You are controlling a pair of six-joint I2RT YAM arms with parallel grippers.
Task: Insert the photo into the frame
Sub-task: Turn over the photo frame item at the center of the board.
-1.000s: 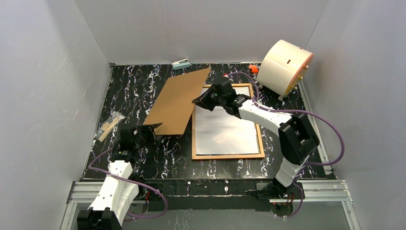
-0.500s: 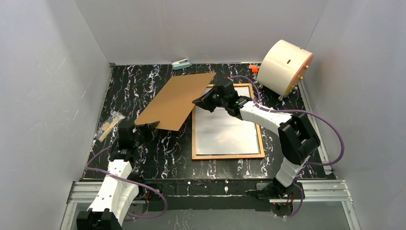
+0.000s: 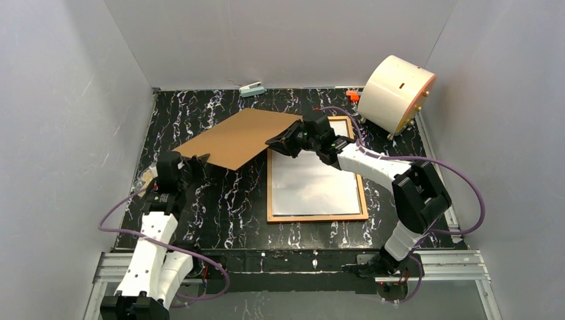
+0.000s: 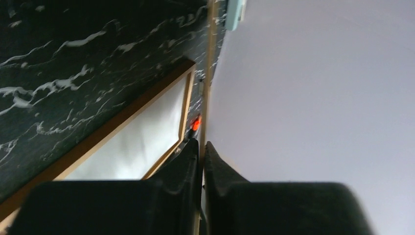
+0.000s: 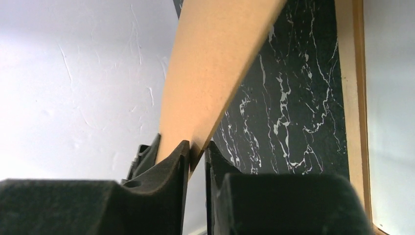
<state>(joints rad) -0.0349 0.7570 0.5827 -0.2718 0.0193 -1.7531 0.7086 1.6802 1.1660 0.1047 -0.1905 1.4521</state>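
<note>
The frame [image 3: 317, 217] lies flat right of centre, orange-brown wood around a pale sheet [image 3: 313, 180]. I cannot tell whether that sheet is the photo's white reverse, and no printed photo shows. A plain brown backing board [image 3: 240, 137] hangs tilted above the table, left of the frame. My left gripper [image 3: 198, 160] is shut on its near-left edge; the left wrist view has the board edge-on [image 4: 205, 88] between the jaws [image 4: 201, 143]. My right gripper [image 3: 274, 142] is at the middle of the board's near-right edge. Its jaws [image 5: 197, 143] stand slightly open around the board [image 5: 215, 63], with a gap on one side.
A cream drum [image 3: 398, 93] stands at the back right. A small teal item [image 3: 252, 89] and an orange item [image 3: 352, 96] lie by the back wall. A clear bag of wooden pieces [image 3: 144, 177] sits beside the left arm. White walls close three sides.
The board has swung up and to the left, lying flatter. The left arm moved left and its jaws closed on the board's edge. The right jaws have parted a little.
</note>
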